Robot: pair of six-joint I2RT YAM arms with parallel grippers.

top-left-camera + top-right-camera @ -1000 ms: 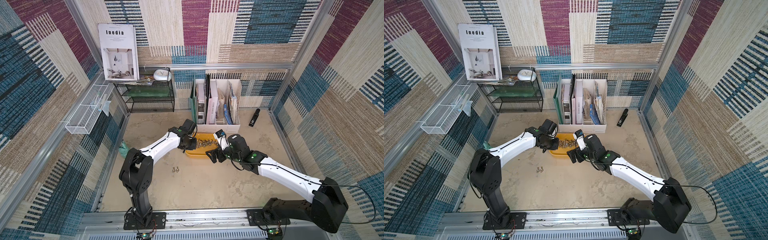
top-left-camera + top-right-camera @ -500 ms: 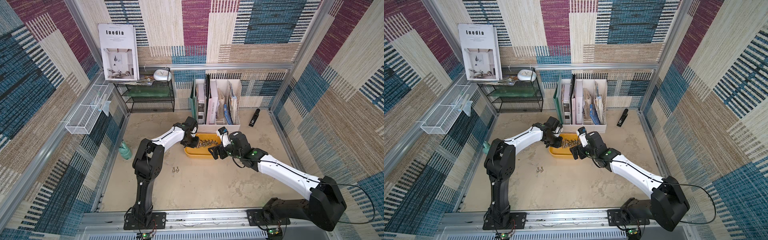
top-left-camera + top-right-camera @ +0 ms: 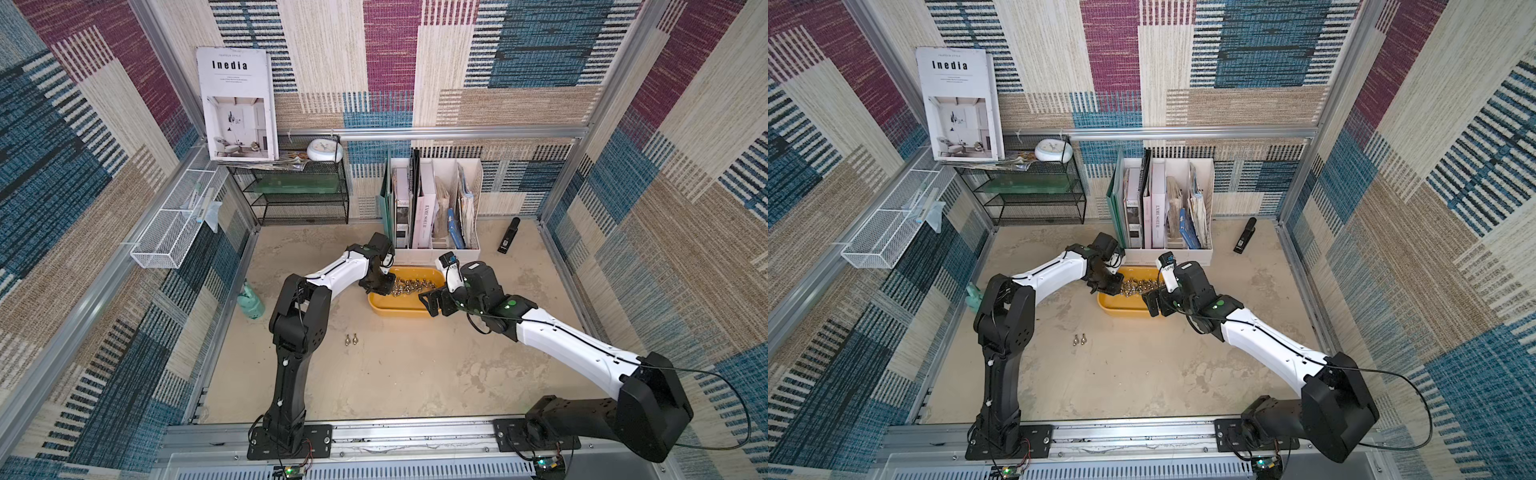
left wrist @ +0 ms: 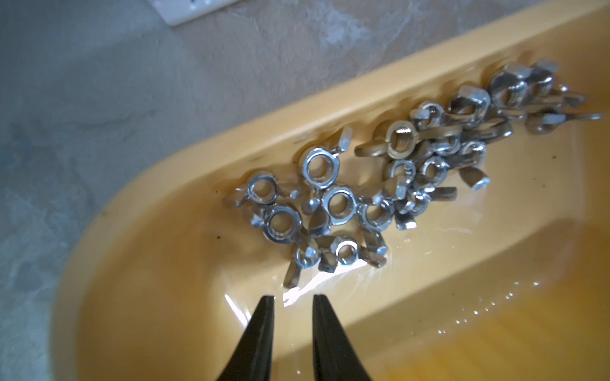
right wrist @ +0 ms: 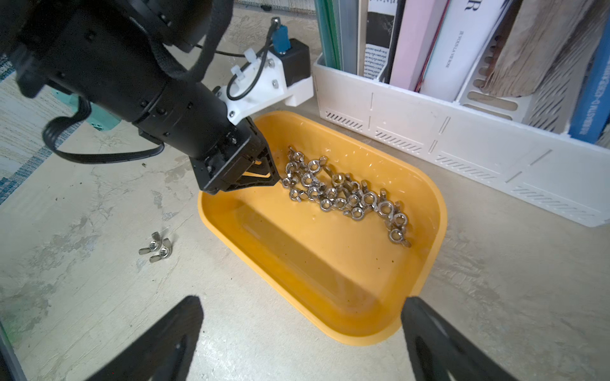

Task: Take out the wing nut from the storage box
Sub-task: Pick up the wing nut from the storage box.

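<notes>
The yellow-orange storage box [image 3: 399, 309] [image 3: 1121, 309] lies on the table before the file holder. A pile of silver wing nuts [image 4: 340, 204] [image 5: 340, 194] lies along its far wall. My left gripper [image 4: 292, 297] [image 5: 277, 179] dips into the box's left end, tips just short of the pile. Its jaws stand a narrow gap apart with nothing between them. My right gripper [image 5: 302, 300] [image 3: 434, 299] hovers wide open over the box's near right corner, one finger [image 5: 425, 323] close beside the rim. Two loose wing nuts [image 3: 351, 340] [image 5: 156, 247] lie on the table outside the box.
A white file holder [image 3: 434, 208] with books stands right behind the box. A black stapler [image 3: 508, 235] lies at the back right. A teal object [image 3: 250, 301] rests by the left wall. A black wire shelf [image 3: 303, 195] and a white mesh basket [image 3: 174, 224] are at the back left.
The left arm's elbow has risen and its gripper has pushed deeper into the box toward the pile, jaws parting slightly. The right gripper has shifted a little closer to the box.
</notes>
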